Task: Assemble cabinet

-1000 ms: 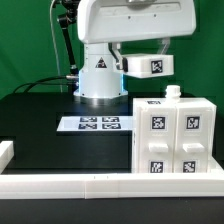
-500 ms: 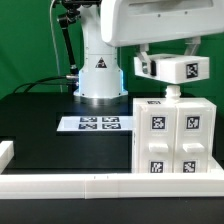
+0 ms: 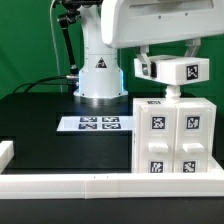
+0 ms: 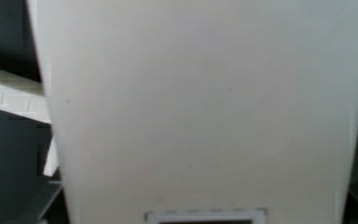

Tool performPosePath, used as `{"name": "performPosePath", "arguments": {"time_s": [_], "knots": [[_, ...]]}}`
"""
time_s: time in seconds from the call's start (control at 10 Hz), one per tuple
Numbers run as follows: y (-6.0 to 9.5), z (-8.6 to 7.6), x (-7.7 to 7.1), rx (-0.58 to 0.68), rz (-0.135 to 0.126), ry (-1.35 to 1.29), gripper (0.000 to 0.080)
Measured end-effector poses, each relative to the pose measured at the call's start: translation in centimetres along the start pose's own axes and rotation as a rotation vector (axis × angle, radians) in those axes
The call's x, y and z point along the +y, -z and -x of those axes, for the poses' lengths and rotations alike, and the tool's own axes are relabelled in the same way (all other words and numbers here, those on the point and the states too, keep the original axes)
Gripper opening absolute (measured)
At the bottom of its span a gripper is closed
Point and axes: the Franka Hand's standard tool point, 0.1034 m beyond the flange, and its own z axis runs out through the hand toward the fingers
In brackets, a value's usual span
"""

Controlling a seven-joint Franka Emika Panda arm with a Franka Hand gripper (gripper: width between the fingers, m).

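Note:
The cabinet [image 3: 170,138] is a white box with several tagged drawer fronts, standing at the exterior view's right on the black table. A small white knob [image 3: 172,92] sticks up from its top. My gripper [image 3: 168,60] is shut on a white tagged block [image 3: 172,71] and holds it just above that knob. In the wrist view the block's white face [image 4: 194,100] fills nearly the whole picture, with a tag edge [image 4: 208,215] showing. My fingers are hidden there.
The marker board [image 3: 97,124] lies flat on the table at the exterior view's left of the cabinet. A long low white border rail [image 3: 90,185] runs along the front. The robot base [image 3: 100,75] stands behind.
My gripper moved toward the exterior view's right with the tagged block, from beside the robot base to over the cabinet's top. It has moved only slowly for the last half second.

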Motion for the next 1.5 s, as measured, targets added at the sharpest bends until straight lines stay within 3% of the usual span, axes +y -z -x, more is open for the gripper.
{"name": "performPosePath", "arguments": {"time_s": [0.3, 1.1, 1.5], "knots": [[-0.6, -0.7, 0.1, -0.001, -0.002, -0.001, 0.0547], [-2.3, -0.5, -0.3, -0.008, -0.006, 0.005, 0.0547], [-2.3, -0.8, -0.1, 0.012, 0.001, 0.004, 0.0547]]}}
